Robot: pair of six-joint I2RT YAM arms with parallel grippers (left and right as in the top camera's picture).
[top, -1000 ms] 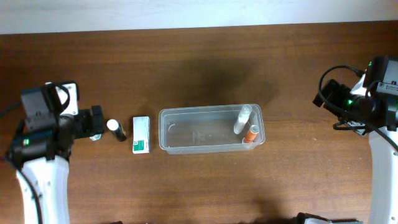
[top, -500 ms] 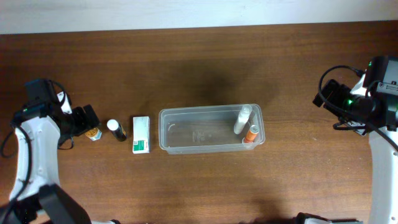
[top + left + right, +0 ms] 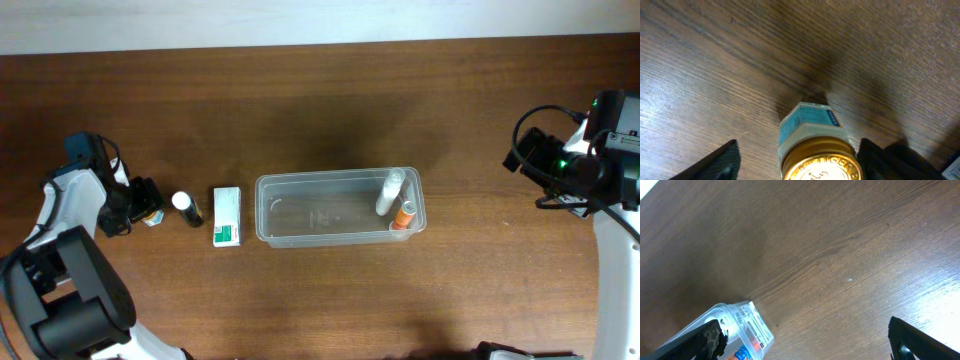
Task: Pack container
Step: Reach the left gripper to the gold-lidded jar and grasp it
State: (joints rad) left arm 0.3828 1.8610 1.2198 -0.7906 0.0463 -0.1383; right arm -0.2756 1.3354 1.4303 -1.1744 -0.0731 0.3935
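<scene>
The clear plastic container sits mid-table and holds a white tube and an orange bottle. Left of it lie a white-and-green box, a dark bottle with a white cap and a small jar. My left gripper is open with its fingers on either side of this gold-lidded, blue-labelled jar; the left finger stands clear of it. My right gripper is open and empty, far right of the container's corner.
The right arm is at the table's right edge. The left arm's base fills the lower left corner. Bare dark wood lies all round the container.
The left arm has swung round and its gripper has come down around the small jar. The right arm has not moved.
</scene>
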